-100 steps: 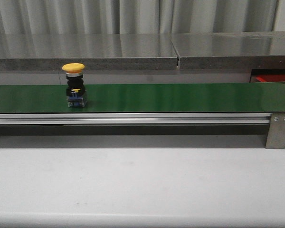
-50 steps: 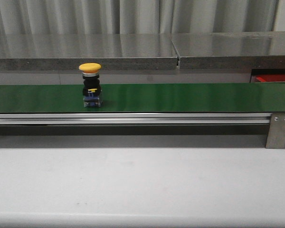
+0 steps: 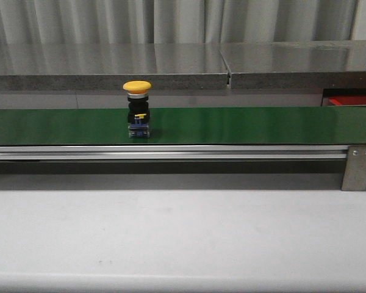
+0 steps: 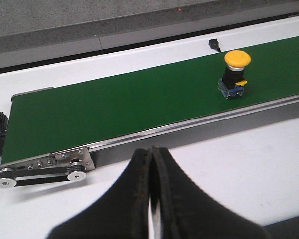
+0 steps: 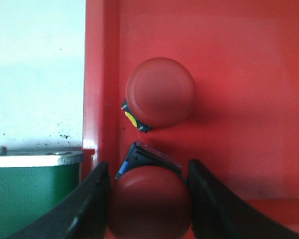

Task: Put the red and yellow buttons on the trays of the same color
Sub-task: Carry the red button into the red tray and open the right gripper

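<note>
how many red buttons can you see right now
2, both over the red tray in the right wrist view: one red button lying in the tray, another red button between the right end effector fingers. Others may be out of view.

No readable text, label or number appears anywhere.

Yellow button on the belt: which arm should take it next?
Left, probably. The left gripper is shut and empty, with the yellow button in its wrist view on the green belt. The right gripper is busy over the red tray, its fingers flanking a red button.
</note>
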{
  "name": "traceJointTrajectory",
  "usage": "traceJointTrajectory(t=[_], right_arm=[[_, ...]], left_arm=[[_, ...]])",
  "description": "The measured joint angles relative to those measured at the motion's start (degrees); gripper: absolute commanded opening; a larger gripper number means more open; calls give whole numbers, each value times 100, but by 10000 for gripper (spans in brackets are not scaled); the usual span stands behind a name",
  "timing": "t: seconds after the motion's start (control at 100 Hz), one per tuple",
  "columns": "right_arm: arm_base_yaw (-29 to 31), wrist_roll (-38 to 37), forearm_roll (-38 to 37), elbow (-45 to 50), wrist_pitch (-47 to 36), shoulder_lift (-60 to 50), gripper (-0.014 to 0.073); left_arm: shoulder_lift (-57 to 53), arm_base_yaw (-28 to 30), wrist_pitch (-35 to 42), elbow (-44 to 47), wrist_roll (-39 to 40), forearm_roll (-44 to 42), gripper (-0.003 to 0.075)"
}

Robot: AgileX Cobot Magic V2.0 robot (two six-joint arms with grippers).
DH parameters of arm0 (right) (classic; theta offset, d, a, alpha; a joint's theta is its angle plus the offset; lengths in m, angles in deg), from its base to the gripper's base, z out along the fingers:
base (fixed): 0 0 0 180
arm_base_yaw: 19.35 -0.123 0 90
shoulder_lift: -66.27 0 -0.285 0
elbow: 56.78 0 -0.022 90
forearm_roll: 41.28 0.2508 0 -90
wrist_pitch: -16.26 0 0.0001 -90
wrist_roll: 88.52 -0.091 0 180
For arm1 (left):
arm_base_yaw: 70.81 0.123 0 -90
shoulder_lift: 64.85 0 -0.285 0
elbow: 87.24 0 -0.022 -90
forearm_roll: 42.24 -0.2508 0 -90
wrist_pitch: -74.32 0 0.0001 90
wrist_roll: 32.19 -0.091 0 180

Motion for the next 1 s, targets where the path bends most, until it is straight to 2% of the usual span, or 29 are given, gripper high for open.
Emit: traceJointTrajectory(t=[0.45,0.56,0.65,0.75,0.82,0.87,1.0], right_arm=[[0,0,82,0,-198,128,99],[24,0,95,0,-198,208,121],[36,0,129,-11,-228,241,218],[36,0,142,-11,-237,244,420],[36,0,142,-11,-225,254,523],[36,0,142,-11,-217,266,553],[45,0,142,-11,-217,244,549]], left_arm=[[0,0,0,0,0,0,-20],[0,0,0,0,0,0,-20],[0,0,0,0,0,0,-20],[0,0,0,0,0,0,-20],[0,0,0,0,0,0,-20],[0,0,0,0,0,0,-20],[0,0,0,0,0,0,-20]])
